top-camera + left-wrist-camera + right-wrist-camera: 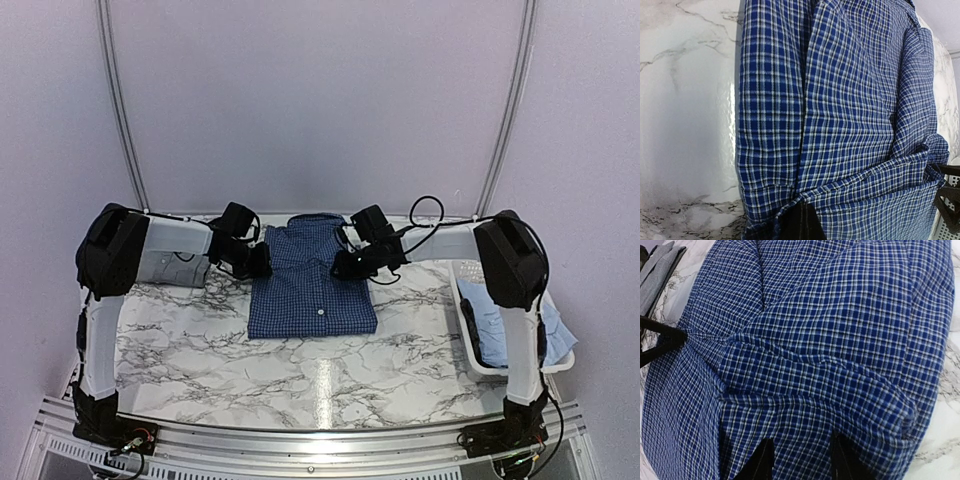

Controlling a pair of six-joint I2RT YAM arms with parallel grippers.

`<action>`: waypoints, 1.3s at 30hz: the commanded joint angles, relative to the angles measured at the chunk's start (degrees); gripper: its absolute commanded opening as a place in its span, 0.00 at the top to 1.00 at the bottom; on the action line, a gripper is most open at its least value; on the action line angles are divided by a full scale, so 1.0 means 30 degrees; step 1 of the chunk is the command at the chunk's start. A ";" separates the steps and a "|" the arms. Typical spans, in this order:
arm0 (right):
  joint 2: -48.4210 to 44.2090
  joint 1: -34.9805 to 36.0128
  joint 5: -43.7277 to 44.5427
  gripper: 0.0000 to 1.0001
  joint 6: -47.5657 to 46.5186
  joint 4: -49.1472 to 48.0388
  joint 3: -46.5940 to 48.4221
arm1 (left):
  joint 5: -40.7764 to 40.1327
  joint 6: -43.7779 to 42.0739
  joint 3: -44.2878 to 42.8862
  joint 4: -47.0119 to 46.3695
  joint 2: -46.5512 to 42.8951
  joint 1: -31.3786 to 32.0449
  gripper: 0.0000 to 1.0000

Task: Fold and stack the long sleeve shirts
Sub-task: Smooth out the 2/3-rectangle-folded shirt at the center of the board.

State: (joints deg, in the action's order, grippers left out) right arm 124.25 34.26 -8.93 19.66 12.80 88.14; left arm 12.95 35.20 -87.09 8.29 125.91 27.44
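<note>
The dark blue checked shirt [312, 285] lies folded at the back middle of the table. It fills both wrist views [840, 115] [830, 340]. My left gripper [258, 262] is at its left edge. It is shut on the cloth, which puckers around the dark finger [802, 225]. My right gripper [347, 264] is at the shirt's right side. Its fingers [762, 460] stand apart with flat cloth between them. The grey shirt [170, 268] lies at the back left behind my left arm. The light blue shirt [500, 315] sits in a basket on the right.
A white basket [470, 345] stands at the table's right edge beside my right arm. The marble table top [300, 370] stretches in front of the blue shirt. A cable loops above my right wrist [425, 215].
</note>
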 commanded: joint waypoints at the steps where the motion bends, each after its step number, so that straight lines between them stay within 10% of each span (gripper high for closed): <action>1: -0.2485 -0.0111 0.0001 0.65 0.0214 -0.0497 -0.1541 | -0.0379 -0.0543 -0.0855 0.0895 0.0472 -0.0253 1.00; 14: -0.4908 -0.2116 -0.1451 0.67 0.1803 -0.3787 -0.8154 | -0.0069 -0.0585 -0.1441 0.1152 0.0911 -0.0299 1.00; 39: -0.2906 0.0900 0.3515 0.59 0.0011 0.0477 -0.0717 | -0.1169 -0.1500 0.1061 0.2429 -0.6051 -0.0272 0.72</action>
State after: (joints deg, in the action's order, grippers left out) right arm 112.46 36.91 -2.52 21.12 10.41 83.24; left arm 10.39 30.44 -89.34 13.89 113.97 26.83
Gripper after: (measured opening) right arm 0.392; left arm 0.270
